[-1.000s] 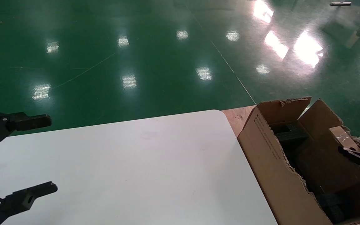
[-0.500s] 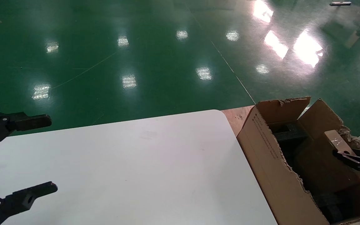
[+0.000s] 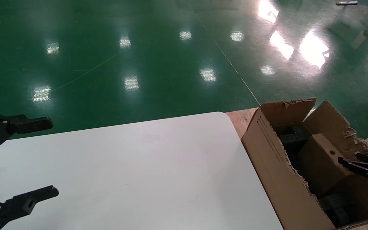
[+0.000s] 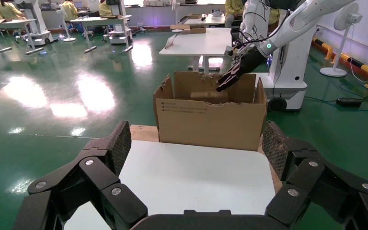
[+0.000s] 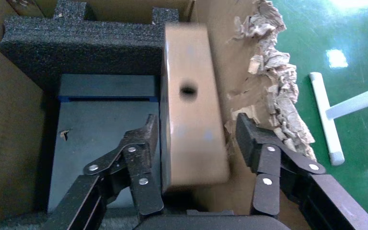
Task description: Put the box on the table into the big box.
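A shiny green floor is stretching across the whole far side of the head view. A white bench with a rounded corner is filling the near left. At about three o'clock from the bench, touching its right edge, the big box is sitting open, with a ragged torn rim and black foam blocks inside. The small flat box, round hole showing, is dropping into the big box, leaning toward its torn wall. The right gripper is reaching into the big box with its fingers spread wide on either side of the small box, apparently not clamping it. The left gripper is hovering over the bench at nine o'clock, fingers wide apart.
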Action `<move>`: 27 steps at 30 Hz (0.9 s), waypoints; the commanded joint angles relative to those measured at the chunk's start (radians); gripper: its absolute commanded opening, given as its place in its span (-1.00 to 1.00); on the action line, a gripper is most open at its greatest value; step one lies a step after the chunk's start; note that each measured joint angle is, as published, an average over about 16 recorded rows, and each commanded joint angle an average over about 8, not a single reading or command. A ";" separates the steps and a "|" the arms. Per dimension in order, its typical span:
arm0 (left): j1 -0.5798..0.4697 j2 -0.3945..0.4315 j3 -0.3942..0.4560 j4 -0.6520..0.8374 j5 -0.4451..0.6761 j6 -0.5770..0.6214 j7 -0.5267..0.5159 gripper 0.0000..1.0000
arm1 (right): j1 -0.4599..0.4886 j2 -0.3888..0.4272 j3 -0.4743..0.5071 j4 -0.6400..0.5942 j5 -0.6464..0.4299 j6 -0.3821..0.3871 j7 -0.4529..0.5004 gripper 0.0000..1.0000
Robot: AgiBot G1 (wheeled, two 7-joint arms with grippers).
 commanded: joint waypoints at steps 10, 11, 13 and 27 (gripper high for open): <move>0.000 0.000 0.000 0.000 0.000 0.000 0.000 1.00 | 0.016 0.001 0.006 0.005 -0.004 -0.005 -0.009 1.00; 0.000 0.000 0.000 0.000 0.000 0.000 0.000 1.00 | 0.022 -0.001 0.010 0.005 -0.005 -0.012 -0.015 1.00; 0.000 0.000 0.000 0.000 0.000 0.000 0.000 1.00 | 0.041 -0.004 0.021 0.006 -0.009 -0.033 -0.034 1.00; 0.000 0.000 0.000 0.000 0.000 0.000 0.000 1.00 | 0.292 -0.010 0.103 0.096 -0.134 -0.184 -0.143 1.00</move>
